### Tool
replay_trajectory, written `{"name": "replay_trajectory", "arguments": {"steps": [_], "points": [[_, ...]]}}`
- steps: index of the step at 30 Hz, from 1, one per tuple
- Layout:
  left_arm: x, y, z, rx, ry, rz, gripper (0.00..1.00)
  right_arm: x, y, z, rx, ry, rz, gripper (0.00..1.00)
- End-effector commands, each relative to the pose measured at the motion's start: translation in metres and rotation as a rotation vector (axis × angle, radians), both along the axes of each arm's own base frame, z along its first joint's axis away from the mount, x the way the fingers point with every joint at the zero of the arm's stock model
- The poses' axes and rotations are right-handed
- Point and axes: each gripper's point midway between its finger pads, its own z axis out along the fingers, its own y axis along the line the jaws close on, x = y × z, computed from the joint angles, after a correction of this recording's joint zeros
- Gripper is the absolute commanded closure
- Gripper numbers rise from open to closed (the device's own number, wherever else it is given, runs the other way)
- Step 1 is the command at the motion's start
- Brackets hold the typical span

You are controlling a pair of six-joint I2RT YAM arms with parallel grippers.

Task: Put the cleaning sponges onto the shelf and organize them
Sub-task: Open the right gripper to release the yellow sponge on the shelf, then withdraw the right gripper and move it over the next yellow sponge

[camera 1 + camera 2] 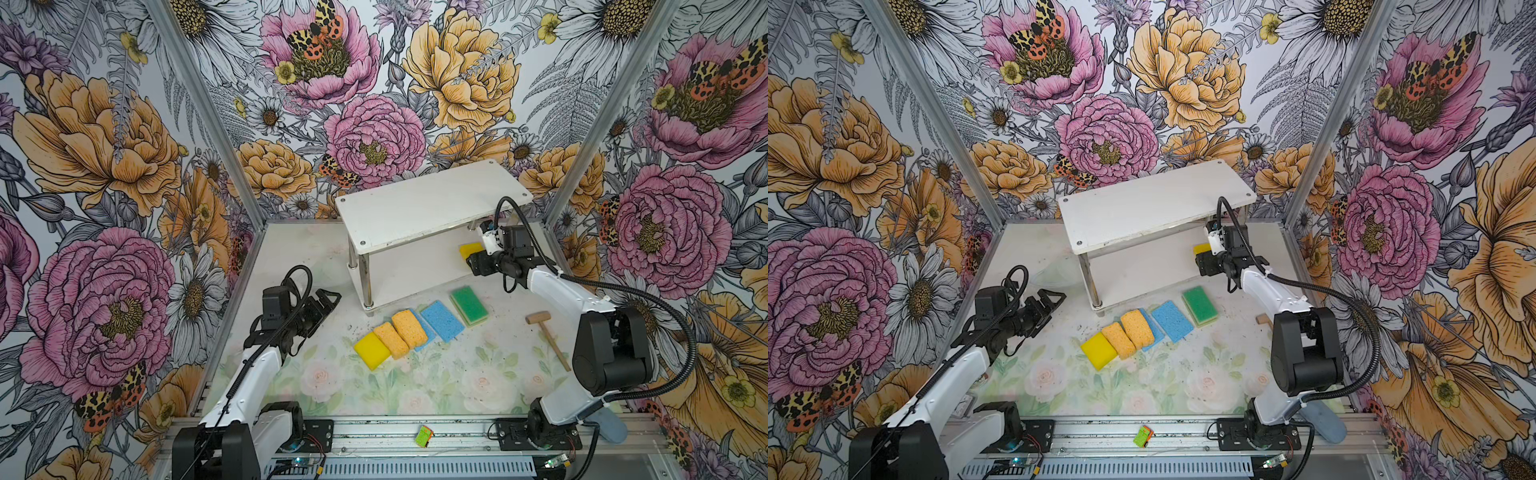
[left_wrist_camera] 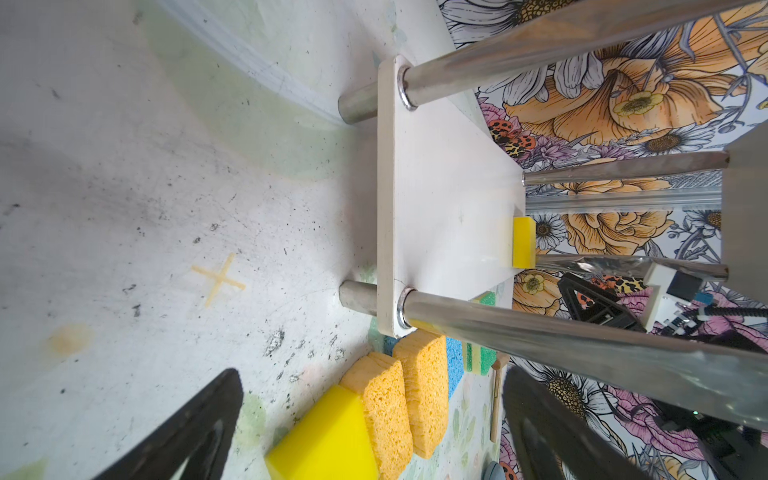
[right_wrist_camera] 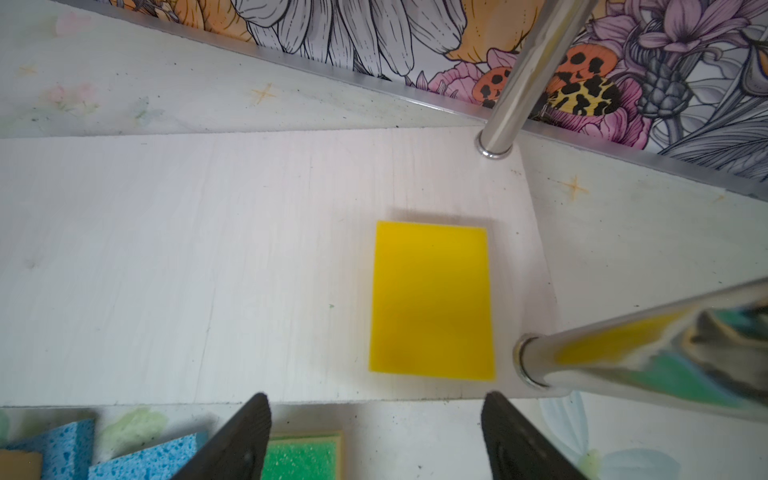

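Right gripper is spread wide, nothing in it, hanging just off the shelf, lower board. A yellow sponge lies flat on that board beside a leg; other sponges sit on the table.

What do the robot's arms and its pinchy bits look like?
The left arm and right arm have smooth white shells with chunky black joints. A ribbed black cable loops off each one. The left end effector and right end effector are black, with two pointed fingers shaped like open triangles.
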Motion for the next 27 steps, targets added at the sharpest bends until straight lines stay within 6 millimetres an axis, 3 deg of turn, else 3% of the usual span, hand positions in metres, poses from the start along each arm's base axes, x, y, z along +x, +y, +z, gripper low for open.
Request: {"name": "replay_trajectory", "arguments": {"steps": [1,12,19,27], "points": [[0.003,-0.001,0.009,-0.009,-0.034,-0.019,0.01,-0.014,0.013,0.012,0.065,-0.004,0.033,0.18],[-0.001,-0.004,0.014,-0.016,-0.049,-0.029,0.01,-0.065,0.054,0.023,0.218,0.073,0.137,0.18],[-0.006,-0.005,0.005,-0.015,-0.030,-0.029,0.01,-0.110,0.099,0.037,0.262,0.067,0.267,0.17],[-0.010,-0.002,0.001,0.001,-0.034,-0.015,0.01,-0.176,0.165,0.045,0.250,0.061,0.419,0.17]]}}
